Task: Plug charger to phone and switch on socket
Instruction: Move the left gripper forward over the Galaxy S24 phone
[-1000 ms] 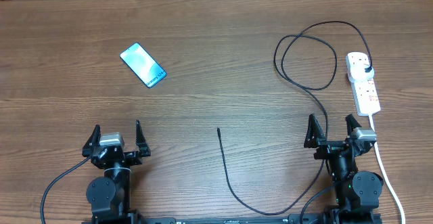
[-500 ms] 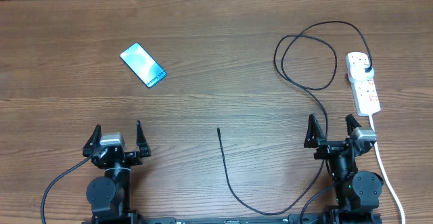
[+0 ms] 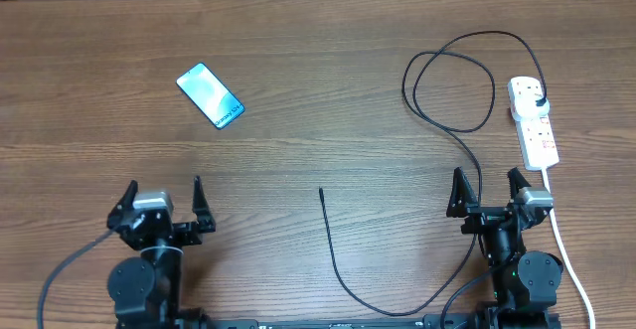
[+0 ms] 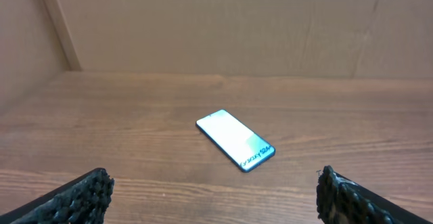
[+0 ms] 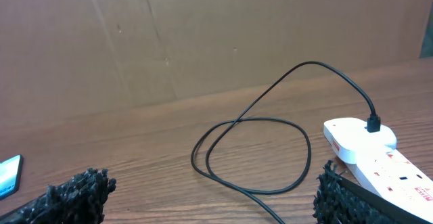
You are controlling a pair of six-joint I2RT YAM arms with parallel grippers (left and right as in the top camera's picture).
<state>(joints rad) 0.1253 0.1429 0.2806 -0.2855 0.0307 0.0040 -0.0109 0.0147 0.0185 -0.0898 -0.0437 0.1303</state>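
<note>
Overhead: charger [image 3: 538, 98] plugged into the socket [image 3: 540, 140], far end.

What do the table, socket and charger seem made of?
Table: matte wood or wood-look laminate, grain and plank seams showing. Socket: smooth white moulded plastic, slightly glossy. Charger: thin black cable, probably rubbery plastic sheath, since it lies in loose loops.

Charger [image 3: 538, 94] plugged into socket [image 3: 540, 135]; phone [image 3: 210, 95] lies well apart.

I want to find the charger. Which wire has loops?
The thin black charger cable, looping beside the socket; the white cord runs nearly straight.
</note>
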